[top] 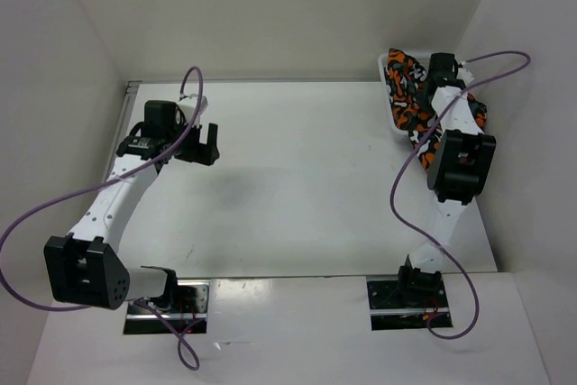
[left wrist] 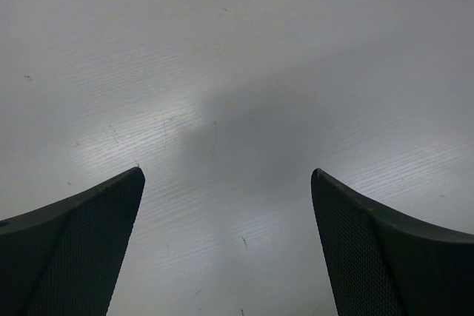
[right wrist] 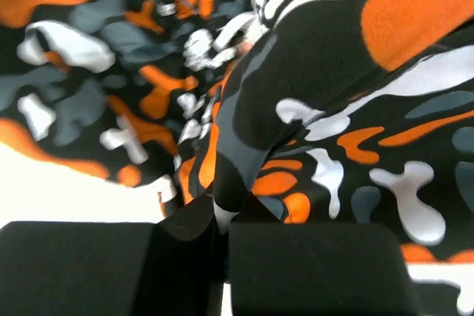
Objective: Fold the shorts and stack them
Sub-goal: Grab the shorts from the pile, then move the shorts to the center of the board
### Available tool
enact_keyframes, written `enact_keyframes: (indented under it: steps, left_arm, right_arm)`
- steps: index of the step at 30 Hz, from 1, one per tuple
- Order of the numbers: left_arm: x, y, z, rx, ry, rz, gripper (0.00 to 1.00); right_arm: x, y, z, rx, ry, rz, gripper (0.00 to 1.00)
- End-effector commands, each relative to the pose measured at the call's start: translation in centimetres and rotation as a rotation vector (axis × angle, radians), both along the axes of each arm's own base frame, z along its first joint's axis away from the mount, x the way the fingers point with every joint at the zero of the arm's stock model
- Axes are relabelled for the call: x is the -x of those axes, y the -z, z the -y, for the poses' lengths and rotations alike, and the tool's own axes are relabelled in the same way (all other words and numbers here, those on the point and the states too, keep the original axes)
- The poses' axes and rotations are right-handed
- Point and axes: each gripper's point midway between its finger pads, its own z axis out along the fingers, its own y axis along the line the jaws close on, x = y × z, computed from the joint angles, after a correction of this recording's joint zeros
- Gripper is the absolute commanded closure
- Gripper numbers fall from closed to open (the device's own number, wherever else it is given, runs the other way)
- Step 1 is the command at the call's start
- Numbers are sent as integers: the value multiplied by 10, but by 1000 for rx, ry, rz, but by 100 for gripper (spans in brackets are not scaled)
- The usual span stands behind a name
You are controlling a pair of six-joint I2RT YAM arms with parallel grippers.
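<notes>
The shorts (top: 407, 96), in an orange, white, grey and black camouflage print, lie bunched in a white basket (top: 386, 87) at the far right of the table. My right gripper (top: 439, 74) reaches down into that pile. In the right wrist view its jaws stand together, and a fold of the shorts (right wrist: 244, 153) is pinched between them at the right gripper (right wrist: 222, 231). My left gripper (top: 200, 143) hangs over bare table at the left. In the left wrist view the left gripper (left wrist: 228, 183) is open, its two dark fingers (left wrist: 89, 242) wide apart with nothing between them.
White walls close in the table at the back, left and right. The basket stands against the right wall. Purple cables loop from both arms. The arm bases sit at the near edge of the table (top: 297, 187).
</notes>
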Motion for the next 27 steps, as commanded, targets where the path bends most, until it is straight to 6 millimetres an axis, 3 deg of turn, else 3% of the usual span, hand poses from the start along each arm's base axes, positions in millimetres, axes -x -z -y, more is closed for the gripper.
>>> enact_keyframes:
  steps: [1, 2, 4, 5, 8, 9, 10, 13, 14, 16, 18, 21, 23, 25, 27]
  left_arm:
    - [-8, -14, 2, 13, 10, 38, 0]
    - [-8, -14, 2, 13, 10, 38, 0]
    - [-7, -14, 4, 21, 18, 38, 0]
    - [-8, -19, 4, 22, 18, 57, 0]
    - [-11, -33, 6, 33, 27, 106, 0]
    - [-13, -35, 6, 34, 27, 118, 0]
    - [-13, -44, 6, 36, 27, 141, 0]
    - [-20, -62, 7, 40, 28, 188, 0]
    - [-21, -76, 7, 43, 28, 223, 0]
    - [-25, -87, 3, 44, 18, 248, 0]
    - [-25, -113, -6, 45, -5, 313, 0]
    - [-26, -132, -20, 41, -41, 354, 0]
    - [-27, -148, -24, 48, -45, 382, 0]
    - [-27, -154, -27, 60, -41, 396, 0]
    - [-26, -155, -24, 72, -23, 396, 0]
  right_arm:
    - [-10, -96, -31, 43, -56, 196, 100]
    - [-4, -133, -48, 61, -96, 260, 100]
    - [3, -178, -69, 78, -152, 357, 100]
    - [17, -220, -93, 81, -212, 443, 100]
    - [42, -295, -134, 74, -314, 608, 100]
    - [62, -328, -157, 79, -370, 679, 100]
    - [74, -357, -168, 87, -397, 742, 100]
    - [117, -415, -208, 53, -516, 884, 100]
    - [127, -425, -215, 43, -541, 911, 100]
    - [148, -447, -230, 23, -619, 973, 100]
    - [161, -456, -245, -30, -704, 1003, 98]
    - [168, -448, -262, -92, -794, 995, 92]
    - [154, -414, -274, -146, -818, 926, 90]
    - [136, -377, -283, -187, -830, 849, 79]
    - [101, -325, -300, -237, -861, 736, 73]
